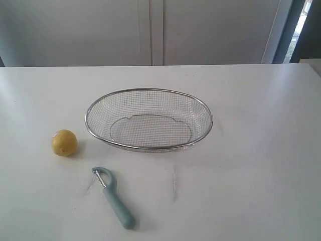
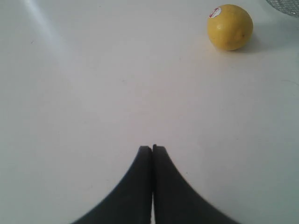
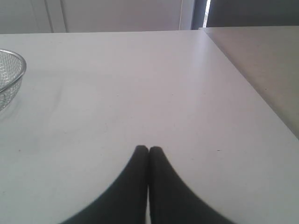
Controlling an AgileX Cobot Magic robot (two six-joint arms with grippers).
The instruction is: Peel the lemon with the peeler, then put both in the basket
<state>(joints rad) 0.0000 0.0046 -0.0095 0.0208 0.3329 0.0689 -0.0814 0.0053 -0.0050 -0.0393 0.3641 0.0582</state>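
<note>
On the white table, a yellow lemon [image 1: 64, 142] rests left of the wire mesh basket [image 1: 149, 93]. In front of both lies the peeler [image 1: 114, 196], pale teal handle toward the table's near edge, metal blade head pointing back. The left wrist view shows the lemon [image 2: 230, 27] with a small red sticker, well ahead of my left gripper [image 2: 152, 148], whose black fingers are pressed together with nothing between them. My right gripper [image 3: 148, 149] is shut too, over bare table, with the basket's rim [image 3: 18, 59] far off at the frame's edge. Neither arm appears in the exterior view.
The basket holds nothing. A grey cabinet front [image 1: 150, 30] stands behind the table. In the right wrist view the table's side edge [image 3: 247, 88] runs past the gripper, with a lower brownish surface [image 3: 266, 56] beyond it.
</note>
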